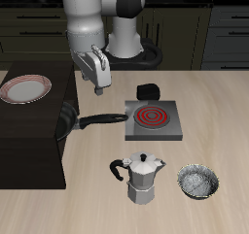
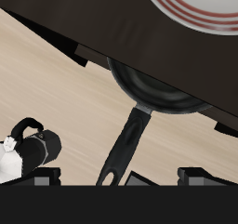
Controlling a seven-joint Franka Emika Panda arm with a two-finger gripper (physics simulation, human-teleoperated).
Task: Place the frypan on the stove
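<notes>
The frypan (image 1: 66, 121) is a black round pan at the edge of a dark cabinet (image 1: 29, 141). Its long handle (image 1: 102, 118) points toward the stove (image 1: 153, 120). The stove is a flat grey plate with red coil rings, and nothing is on it. My gripper (image 1: 95, 75) hangs open and empty above the handle, clear of it. In the wrist view the frypan (image 2: 163, 90) lies partly under the cabinet's edge, with its handle (image 2: 125, 144) running toward my gripper (image 2: 121, 179). Both fingertips show at the frame's border. A corner of the stove is in that view.
A red-rimmed white plate (image 1: 25, 89) lies on the dark cabinet, also in the wrist view (image 2: 200, 9). A moka pot (image 1: 144, 178) and a small metal bowl (image 1: 198, 182) stand near the table's front edge. A small black object (image 1: 148, 90) sits behind the stove.
</notes>
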